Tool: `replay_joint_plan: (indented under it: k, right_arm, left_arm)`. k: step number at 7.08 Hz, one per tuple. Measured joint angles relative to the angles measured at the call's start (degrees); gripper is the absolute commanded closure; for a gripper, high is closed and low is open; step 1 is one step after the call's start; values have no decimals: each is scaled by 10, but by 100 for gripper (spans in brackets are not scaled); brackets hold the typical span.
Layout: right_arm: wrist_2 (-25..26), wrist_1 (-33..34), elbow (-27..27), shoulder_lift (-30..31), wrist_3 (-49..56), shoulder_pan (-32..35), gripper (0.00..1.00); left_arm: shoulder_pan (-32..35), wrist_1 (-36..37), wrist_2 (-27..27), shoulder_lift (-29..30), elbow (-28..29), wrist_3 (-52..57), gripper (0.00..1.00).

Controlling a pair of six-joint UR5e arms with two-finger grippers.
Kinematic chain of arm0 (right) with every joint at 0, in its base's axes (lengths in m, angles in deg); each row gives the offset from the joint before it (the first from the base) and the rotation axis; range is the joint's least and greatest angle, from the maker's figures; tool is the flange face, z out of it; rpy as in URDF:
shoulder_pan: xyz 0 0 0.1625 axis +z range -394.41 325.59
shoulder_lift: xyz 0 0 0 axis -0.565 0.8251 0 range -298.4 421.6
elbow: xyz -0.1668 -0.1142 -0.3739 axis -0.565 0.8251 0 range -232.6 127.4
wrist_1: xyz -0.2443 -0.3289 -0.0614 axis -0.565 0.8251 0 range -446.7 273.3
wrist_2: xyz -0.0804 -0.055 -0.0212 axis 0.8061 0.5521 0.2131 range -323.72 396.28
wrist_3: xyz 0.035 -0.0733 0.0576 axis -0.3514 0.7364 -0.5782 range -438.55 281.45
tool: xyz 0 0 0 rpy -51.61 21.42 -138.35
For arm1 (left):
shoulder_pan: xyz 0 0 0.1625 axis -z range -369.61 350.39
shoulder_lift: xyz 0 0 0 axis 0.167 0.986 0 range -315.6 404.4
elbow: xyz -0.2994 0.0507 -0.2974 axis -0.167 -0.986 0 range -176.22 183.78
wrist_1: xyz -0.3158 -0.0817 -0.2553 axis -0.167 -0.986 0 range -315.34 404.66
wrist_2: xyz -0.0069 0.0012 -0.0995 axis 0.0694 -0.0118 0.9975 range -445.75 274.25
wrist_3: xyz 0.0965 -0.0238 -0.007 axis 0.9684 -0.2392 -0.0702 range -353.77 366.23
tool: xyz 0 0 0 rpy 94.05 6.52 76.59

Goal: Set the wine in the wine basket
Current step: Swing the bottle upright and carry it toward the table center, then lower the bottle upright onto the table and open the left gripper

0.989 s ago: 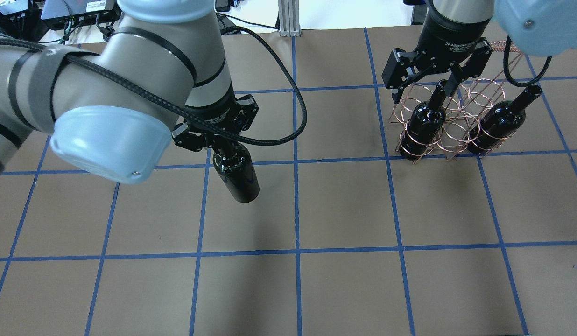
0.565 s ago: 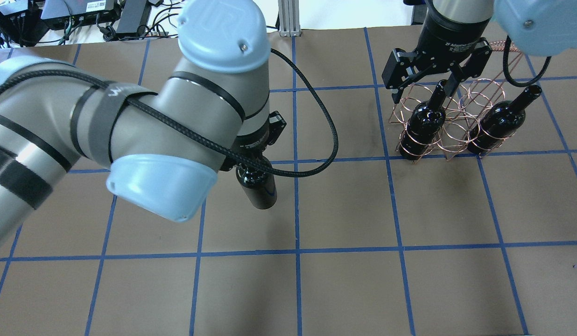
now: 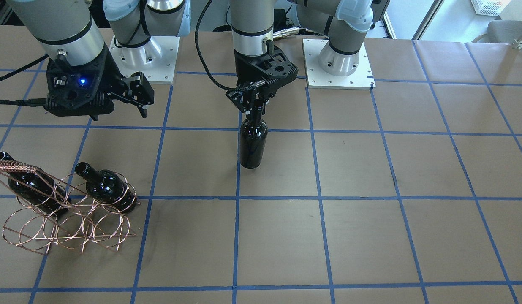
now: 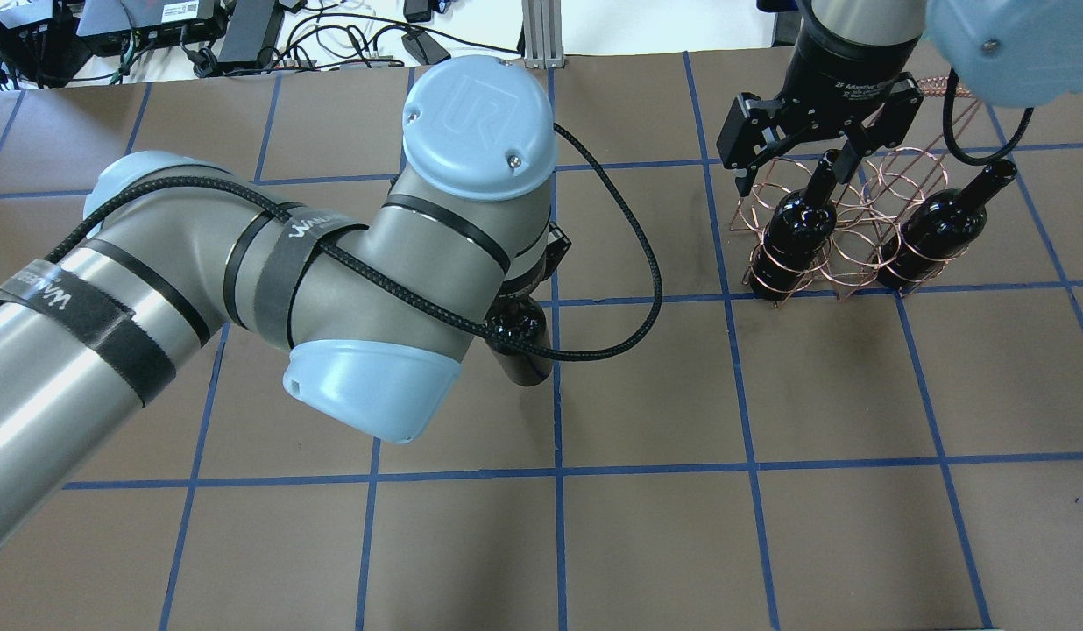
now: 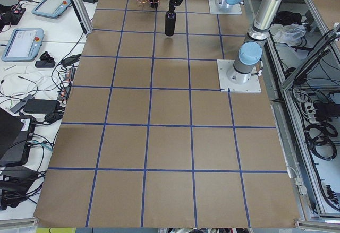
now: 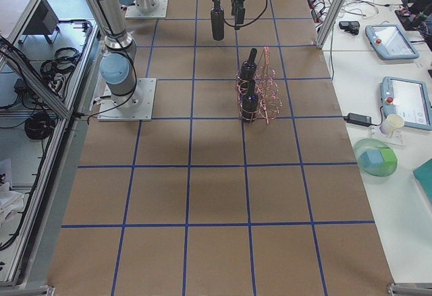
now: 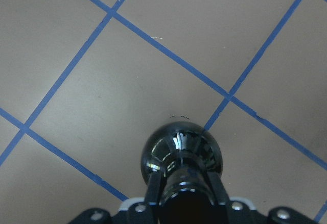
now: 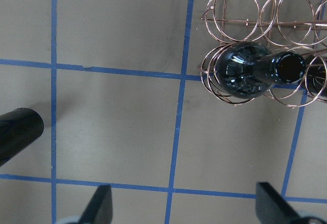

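The left gripper (image 3: pixel 256 106) clamps the neck of the wine (image 3: pixel 253 143), which hangs upright, well apart from the basket (image 3: pixel 66 219). The right gripper (image 4: pixel 797 166) hangs with jaws spread wide, near the basket.

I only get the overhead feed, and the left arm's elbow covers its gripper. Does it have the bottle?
Observer: Yes. In the front-facing view the left gripper has its jaws shut on the neck of the bottle.
Operator: Is it tilted?
Observer: No, it is upright, neck up. I cannot tell whether its base touches the table.
Operator: The right gripper hides the far side of the basket from me. Any free hoops there?
Observer: Yes, the row of hoops farthest from the robot is empty.
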Motion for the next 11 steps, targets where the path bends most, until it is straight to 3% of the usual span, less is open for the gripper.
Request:
replay_joint_plan:
  k: [9,11]
  right_arm:
    - [-2,0,-2,0,0,3,0]
    - [-2,0,-2,2,3,2,0]
  left_arm:
    - [4,-4,8,8,-6,0,87]
    - [4,-5,8,9,-7,4,75]
